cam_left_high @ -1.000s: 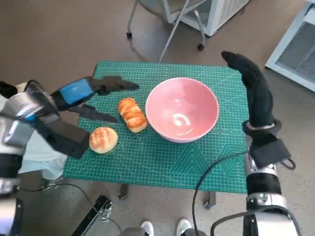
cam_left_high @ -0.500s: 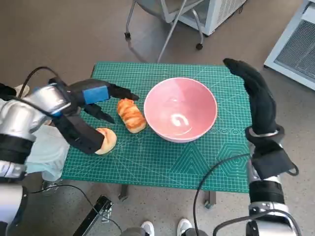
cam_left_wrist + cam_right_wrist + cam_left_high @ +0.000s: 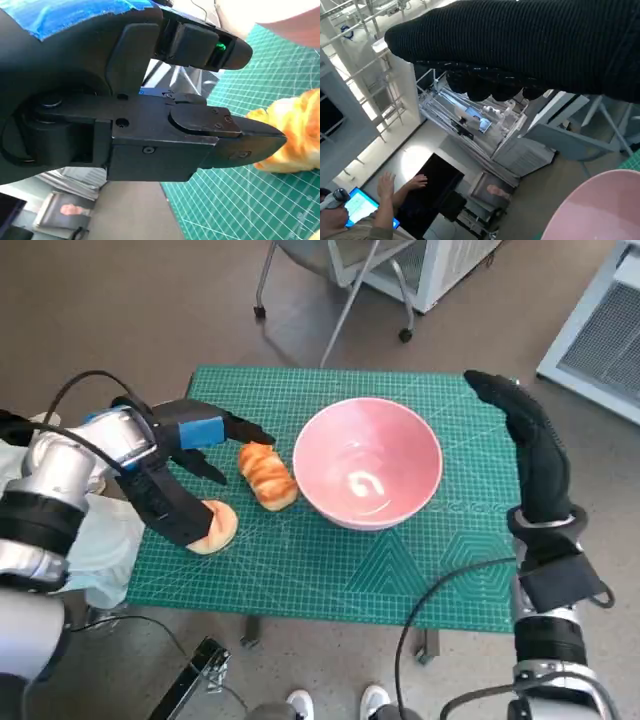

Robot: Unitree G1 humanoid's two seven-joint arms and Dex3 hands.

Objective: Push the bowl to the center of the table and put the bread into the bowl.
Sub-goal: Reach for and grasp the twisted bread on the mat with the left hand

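1. Left hand point(image 3: 195, 435) hovers over the left part of the green mat point(image 3: 330, 570), fingers spread, holding nothing. Fingertips reach toward the long bread point(image 3: 267, 474).
2. Long bread lies on the mat just right of the left hand's fingertips, between hand and bowl point(image 3: 367, 462). Whether the fingertips touch it cannot be told. In the left wrist view its end point(image 3: 295, 130) shows just past the black fingers point(image 3: 240, 137).
3. Long bread's long axis runs diagonally: far end toward the hand's fingertips, near end toward the bowl's near-left rim, close beside or touching it.
4. Round bread point(image 3: 213, 527) sits near the mat's left-front area, partly hidden under the left hand. No long axis to read.
5. Bowl: pink, upright, empty, right of the mat's middle.
6. Right hand point(image 3: 530, 445) is raised at the bowl's right side, fingers straight and together, pointing away from the robot, holding nothing. Contact with the rim cannot be told.
7. Right wrist view: glove point(image 3: 530, 45), pink rim point(image 3: 600, 205), a person's hands point(image 3: 395, 185) at a tablet.
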